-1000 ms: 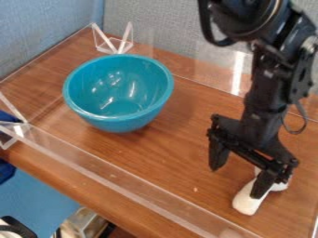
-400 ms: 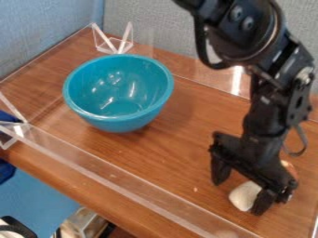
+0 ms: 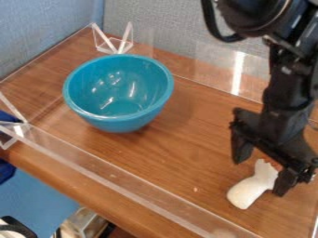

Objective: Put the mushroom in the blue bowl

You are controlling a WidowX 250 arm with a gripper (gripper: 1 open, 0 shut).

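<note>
The blue bowl [image 3: 118,91] stands empty on the left of the wooden table [image 3: 174,158]. At the right front lies the mushroom [image 3: 248,192] on its side; only its cream-white stem shows, and the cap end is hidden behind my gripper. My gripper [image 3: 265,173] points down, open, its black fingers [image 3: 241,149] straddling the upper end of the mushroom. I cannot tell whether the fingers touch it. Nothing is held.
A low clear acrylic wall [image 3: 112,172] runs along the table's front edge and another clear panel [image 3: 236,65] stands at the back. A small clear acrylic stand [image 3: 114,39] sits behind the bowl. The black arm [image 3: 280,56] rises at the right.
My gripper has shifted right and lifted a little, still open. More of the mushroom's white stem now shows below the fingers. The bowl has not moved.
</note>
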